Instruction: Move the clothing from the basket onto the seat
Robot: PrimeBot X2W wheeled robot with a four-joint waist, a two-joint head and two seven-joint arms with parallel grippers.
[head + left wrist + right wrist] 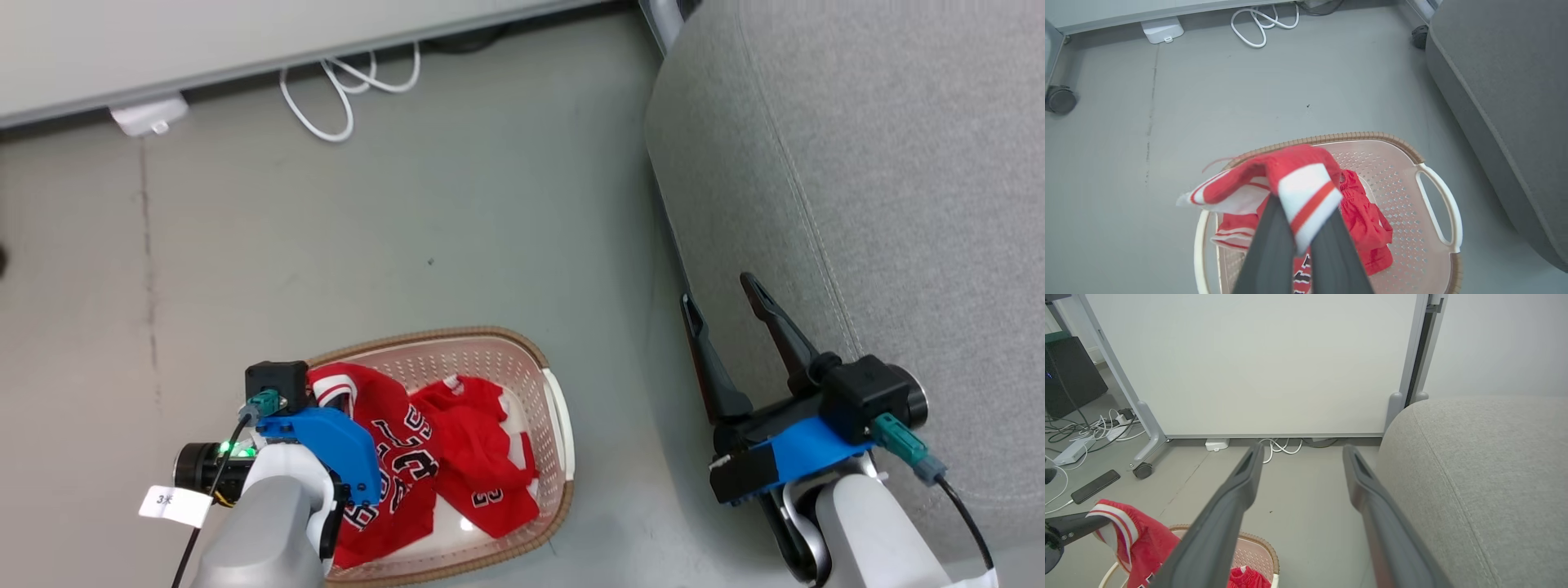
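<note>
The cream basket (558,425) with a brown rim stands on the floor and holds two red garments. My left gripper (1302,212) is shut on the red jersey (1290,171) at its white striped trim and holds it lifted above the basket (1437,212). The jersey (392,441) hangs from it down into the basket. The second red garment (482,457) lies crumpled on the basket's floor, and it shows as a red heap (1367,220) in the left wrist view. My right gripper (727,310) is open and empty beside the grey seat (898,204).
A white panel on wheeled legs (1249,363) stands beyond the basket, with white cables (343,90) and a power adapter (151,114) at its foot. A caster (1059,100) sits at far left. Bare grey floor (408,229) lies between basket and panel.
</note>
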